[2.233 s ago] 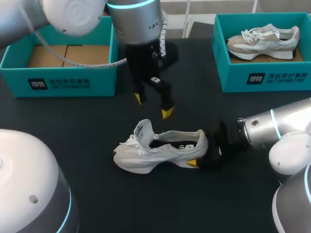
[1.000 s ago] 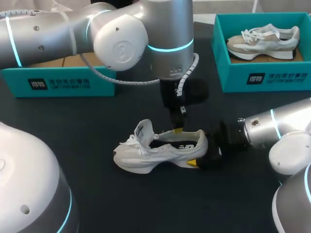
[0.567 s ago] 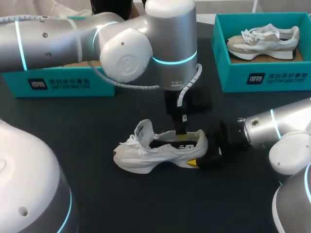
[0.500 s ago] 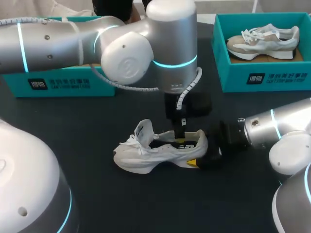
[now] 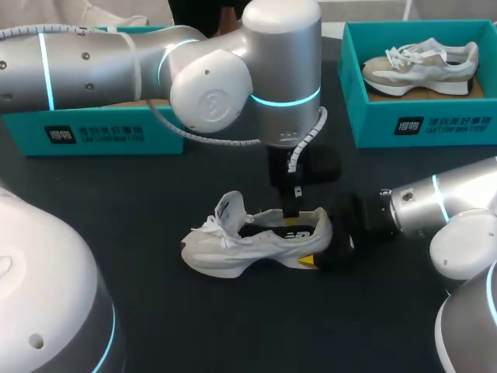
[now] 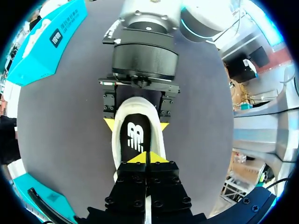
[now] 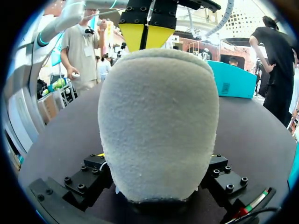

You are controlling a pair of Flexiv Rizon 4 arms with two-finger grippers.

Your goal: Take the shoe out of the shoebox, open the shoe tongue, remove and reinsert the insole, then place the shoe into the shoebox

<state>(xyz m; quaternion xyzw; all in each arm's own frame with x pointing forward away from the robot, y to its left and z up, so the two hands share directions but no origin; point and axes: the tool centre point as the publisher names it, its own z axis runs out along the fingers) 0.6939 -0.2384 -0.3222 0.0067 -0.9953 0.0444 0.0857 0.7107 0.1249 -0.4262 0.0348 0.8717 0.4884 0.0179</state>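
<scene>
A white shoe (image 5: 248, 242) lies upright on the black table, toe to the left, tongue raised. My right gripper (image 5: 330, 247) is shut on its heel. The left wrist view shows the right gripper's yellow fingertips (image 6: 110, 124) pressed against both sides of the heel. My left gripper (image 5: 291, 211) hangs straight down above the shoe's opening. It is shut, and its joined yellow tips (image 6: 148, 157) hang over the black insole (image 6: 135, 135). The grey heel (image 7: 159, 116) fills the right wrist view, with the left gripper (image 7: 147, 36) just beyond its collar.
An open teal shoebox (image 5: 93, 124) with a bare cardboard floor stands at the back left. A second teal shoebox (image 5: 423, 123) at the back right holds another shoe (image 5: 419, 66). My left arm's big joint (image 5: 256, 85) hangs over the table's middle.
My left gripper has sunk lower, so its yellow tips have come down to just above the shoe's opening. The shoe and my right arm have stayed still.
</scene>
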